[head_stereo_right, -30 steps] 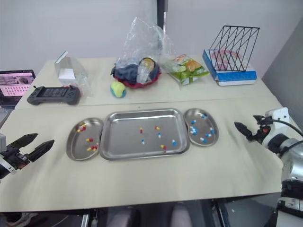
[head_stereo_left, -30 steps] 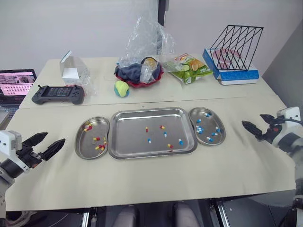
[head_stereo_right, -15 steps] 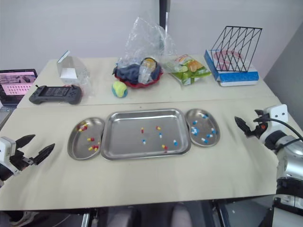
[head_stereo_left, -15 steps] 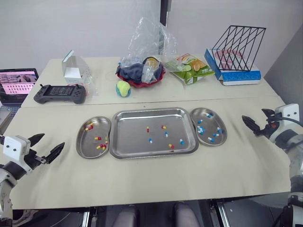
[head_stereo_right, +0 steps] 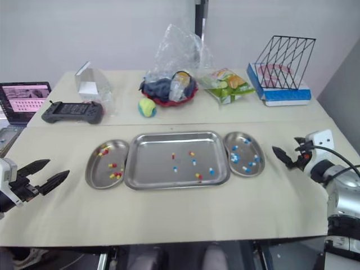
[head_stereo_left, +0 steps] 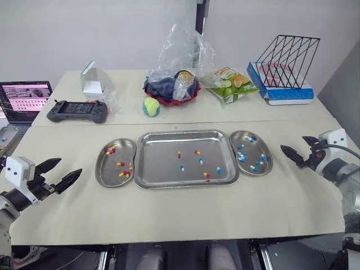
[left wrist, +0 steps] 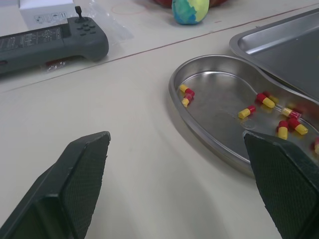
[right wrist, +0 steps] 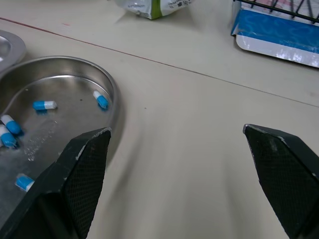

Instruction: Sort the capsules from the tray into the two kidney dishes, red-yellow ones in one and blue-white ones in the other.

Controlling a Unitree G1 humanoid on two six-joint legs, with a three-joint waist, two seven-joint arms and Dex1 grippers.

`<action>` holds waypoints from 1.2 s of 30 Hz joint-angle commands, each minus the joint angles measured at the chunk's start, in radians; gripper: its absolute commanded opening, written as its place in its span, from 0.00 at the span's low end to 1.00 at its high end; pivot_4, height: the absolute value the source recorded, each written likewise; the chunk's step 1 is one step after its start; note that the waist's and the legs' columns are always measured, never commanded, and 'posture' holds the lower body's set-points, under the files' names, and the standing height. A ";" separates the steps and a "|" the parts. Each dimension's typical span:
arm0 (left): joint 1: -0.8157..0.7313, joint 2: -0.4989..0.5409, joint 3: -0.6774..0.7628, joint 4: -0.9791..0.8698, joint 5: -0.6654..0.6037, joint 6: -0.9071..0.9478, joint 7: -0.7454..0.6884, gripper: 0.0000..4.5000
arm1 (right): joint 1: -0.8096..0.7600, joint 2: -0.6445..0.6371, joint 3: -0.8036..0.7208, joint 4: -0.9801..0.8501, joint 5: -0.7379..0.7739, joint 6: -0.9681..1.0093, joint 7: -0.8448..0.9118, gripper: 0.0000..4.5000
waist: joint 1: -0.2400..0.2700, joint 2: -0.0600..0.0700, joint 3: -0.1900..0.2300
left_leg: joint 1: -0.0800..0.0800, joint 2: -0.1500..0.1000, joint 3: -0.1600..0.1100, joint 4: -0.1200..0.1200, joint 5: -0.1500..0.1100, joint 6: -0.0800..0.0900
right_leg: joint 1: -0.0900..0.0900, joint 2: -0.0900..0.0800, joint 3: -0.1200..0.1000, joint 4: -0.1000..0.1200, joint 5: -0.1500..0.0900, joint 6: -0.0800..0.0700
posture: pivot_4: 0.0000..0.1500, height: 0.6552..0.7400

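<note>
While both arms hover clear of the tray, neither gripper holds anything.

Left gripper: its fingers are spread wide apart and empty. It sits low over the tabletop, well to the left of the tray, beyond the left kidney dish.

Right gripper: its fingers are likewise parted and empty. It is to the right of the tray, near the outer side of the right kidney dish.

The left kidney dish lies against the tray's left rim and contains red-yellow capsules only. The right kidney dish lies against the tray's right rim and contains blue-white capsules only.

Six unsorted capsules lie loose in the tray, three of each colour pair. They are scattered over its centre and right half, with none touching another.

On the far side of the tray, a small ball rests on the tabletop. A dark game controller lies to the far left of the tray.
</note>
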 commanded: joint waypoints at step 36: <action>-0.090 0.062 -0.151 -0.339 -0.071 0.165 -0.103 1.00 | -0.103 0.054 0.405 -0.750 0.154 0.538 0.099 0.99 | 0.046 0.002 -0.001 | -0.015 0.008 0.030 -0.003 -0.003 0.006 | -0.036 0.007 0.047 0.005 0.002 -0.002 | 1.00 1.00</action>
